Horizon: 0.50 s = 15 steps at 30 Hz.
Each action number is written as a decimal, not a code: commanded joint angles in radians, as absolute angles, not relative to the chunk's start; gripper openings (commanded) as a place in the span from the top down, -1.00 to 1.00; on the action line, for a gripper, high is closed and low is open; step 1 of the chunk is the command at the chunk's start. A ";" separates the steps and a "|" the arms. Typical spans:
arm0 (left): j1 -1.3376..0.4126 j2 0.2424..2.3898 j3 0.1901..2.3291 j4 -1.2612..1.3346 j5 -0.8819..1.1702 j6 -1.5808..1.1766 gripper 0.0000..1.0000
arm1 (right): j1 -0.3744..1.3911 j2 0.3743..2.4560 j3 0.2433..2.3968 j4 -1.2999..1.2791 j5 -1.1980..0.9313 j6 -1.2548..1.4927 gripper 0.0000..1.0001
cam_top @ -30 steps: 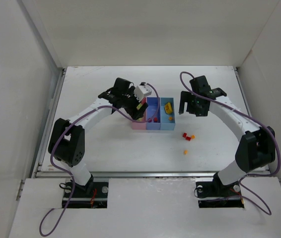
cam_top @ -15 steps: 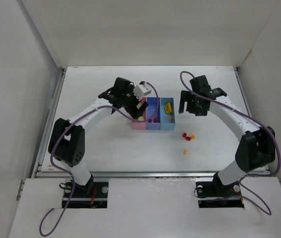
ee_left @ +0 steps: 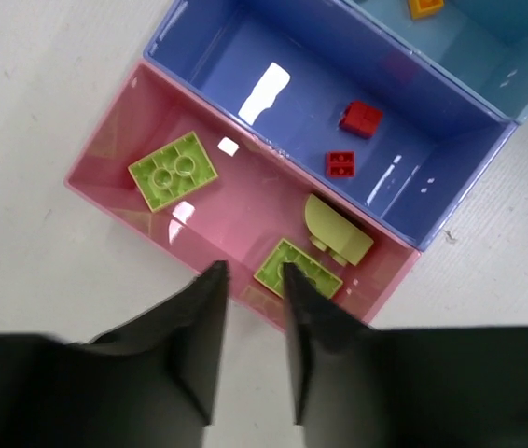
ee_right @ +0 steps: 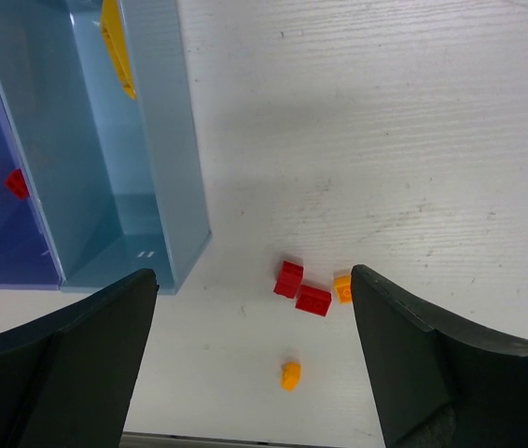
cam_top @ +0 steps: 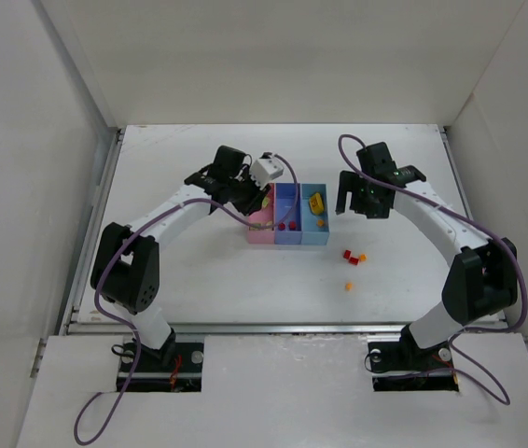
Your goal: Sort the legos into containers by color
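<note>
Right of the bins (cam_top: 287, 239), loose bricks (ee_right: 312, 299) lie near the released right end effector (ee_right: 250, 276).

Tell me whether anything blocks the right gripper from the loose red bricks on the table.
Nothing visible does. The right gripper hangs with jaws open over the table, the red bricks showing between them; the light blue bin sits off to one side.
</note>
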State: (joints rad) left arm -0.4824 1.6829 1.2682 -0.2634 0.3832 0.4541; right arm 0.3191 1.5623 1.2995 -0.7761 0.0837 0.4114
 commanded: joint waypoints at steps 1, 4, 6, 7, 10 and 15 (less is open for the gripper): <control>-0.483 1.637 1.324 -0.307 0.362 0.416 0.55 | 0.319 1.534 1.293 -0.758 0.071 0.411 -0.79; -0.483 1.626 1.380 -0.336 0.318 0.394 0.62 | 0.319 1.548 1.226 -0.758 0.045 0.402 -0.54; -0.483 1.614 1.402 -0.357 0.275 0.361 0.62 | 0.328 1.557 1.184 -0.730 0.026 0.402 -0.34; -0.473 1.602 1.414 -0.357 0.262 0.351 0.62 | 0.328 1.566 1.152 -0.730 0.012 0.402 -0.31; -0.448 1.579 1.425 -0.391 0.239 0.310 0.46 | 0.328 1.589 1.117 -0.686 -0.043 0.414 -0.19; -0.448 1.565 1.424 -0.428 0.238 0.269 0.27 | 0.390 1.698 1.127 -0.661 -0.037 0.445 -0.19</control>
